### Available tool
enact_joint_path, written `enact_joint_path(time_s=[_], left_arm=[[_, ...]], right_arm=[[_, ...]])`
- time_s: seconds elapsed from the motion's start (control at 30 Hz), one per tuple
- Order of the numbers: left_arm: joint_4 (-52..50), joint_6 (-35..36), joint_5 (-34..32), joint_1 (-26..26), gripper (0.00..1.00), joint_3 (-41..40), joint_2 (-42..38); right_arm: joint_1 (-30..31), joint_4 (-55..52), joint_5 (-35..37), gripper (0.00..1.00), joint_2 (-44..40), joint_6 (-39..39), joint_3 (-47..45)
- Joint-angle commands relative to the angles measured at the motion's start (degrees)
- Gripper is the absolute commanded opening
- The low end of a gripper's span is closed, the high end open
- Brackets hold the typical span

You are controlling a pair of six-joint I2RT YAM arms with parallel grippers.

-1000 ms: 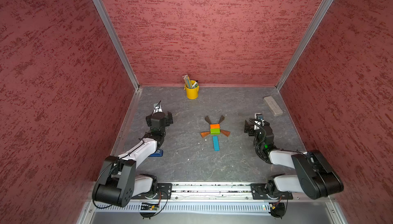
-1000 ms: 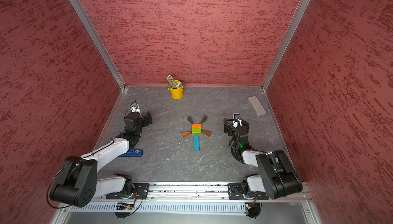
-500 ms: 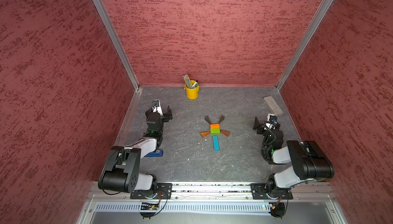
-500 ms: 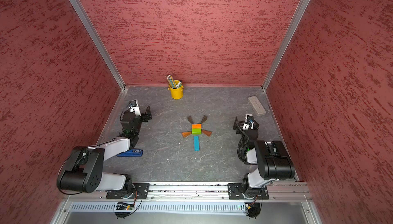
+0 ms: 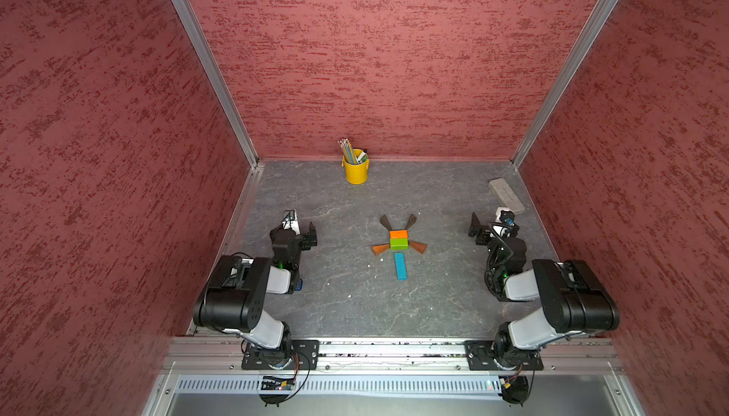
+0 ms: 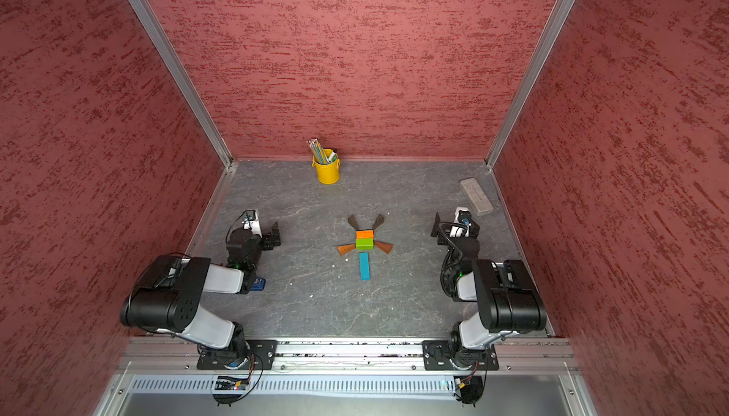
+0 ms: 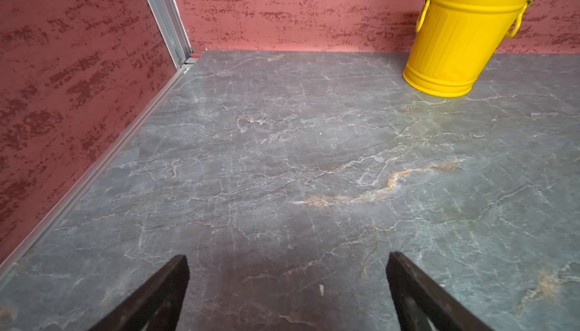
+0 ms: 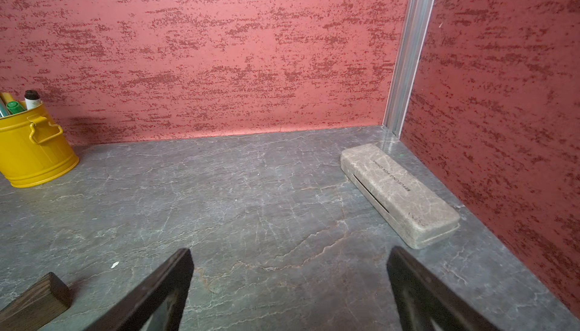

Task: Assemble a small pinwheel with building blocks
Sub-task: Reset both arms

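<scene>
Pinwheel is lying flat mid-counter: orange block touching the green block, blue bar as stem, dark wedges off the orange, reddish wedges off the green. Left gripper and right gripper are both spread wide and holding nothing, one on each side and well apart from it. The right one is near the grey case; yellow pencil bucket by the back wall.
</scene>
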Motion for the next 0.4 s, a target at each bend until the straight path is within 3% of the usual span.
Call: enact_joint_path(time_s=[0.0,0.07,0.23,0.37], left_arm=[[9.48,-0.67,-2.36,-1.28,1.00,-0.76,-0.89],[12.68,0.05,-2.74,-1.62,1.00,-0.99,0.69],[0.19,-1.67,3.59,1.11,1.00,3.73,-1.16],[3.61,-1.09,2.73,0.52,1.00,2.19,-0.88]], right_arm=[[-0.31,1.89,-0.97,0.99,-0.33,0.54,0.47],[-0.32,1.98,-1.01,0.99,-0.33,0.52,0.38],[-0.25,1.93,-0.93,0.99,-0.25,0.46,0.55],[-0.31,1.83,-0.93,0.99,-0.31,0.46,0.56]])
